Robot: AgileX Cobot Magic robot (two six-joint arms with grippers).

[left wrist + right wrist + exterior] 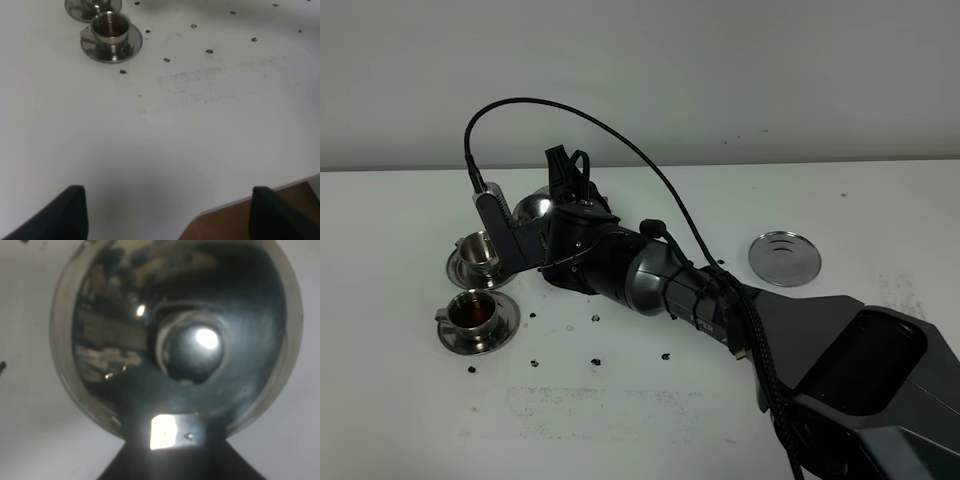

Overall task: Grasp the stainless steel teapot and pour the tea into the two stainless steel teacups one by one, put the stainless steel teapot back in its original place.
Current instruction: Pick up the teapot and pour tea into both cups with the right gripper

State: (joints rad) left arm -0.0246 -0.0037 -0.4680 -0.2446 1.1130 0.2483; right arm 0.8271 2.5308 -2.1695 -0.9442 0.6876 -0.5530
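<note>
The stainless steel teapot (534, 208) hangs above the table just behind and right of the far teacup (477, 250); my arm hides most of it. My right gripper (566, 196) has reached across to the left and is shut on its loop handle (165, 432). The right wrist view looks down on the lid knob (192, 347) and the round body. The near teacup (474, 311) holds dark tea and also shows in the left wrist view (110, 30). Each cup sits on a steel saucer. The flat steel disc (785, 258) lies bare on the right. My left gripper (167, 220) is open, far from the cups.
Small dark spots (596, 318) dot the white table (650, 420) between the cups and the arm. A black cable (620, 140) arcs above the right arm. The table's edge and brown floor (235, 222) lie close to the left gripper.
</note>
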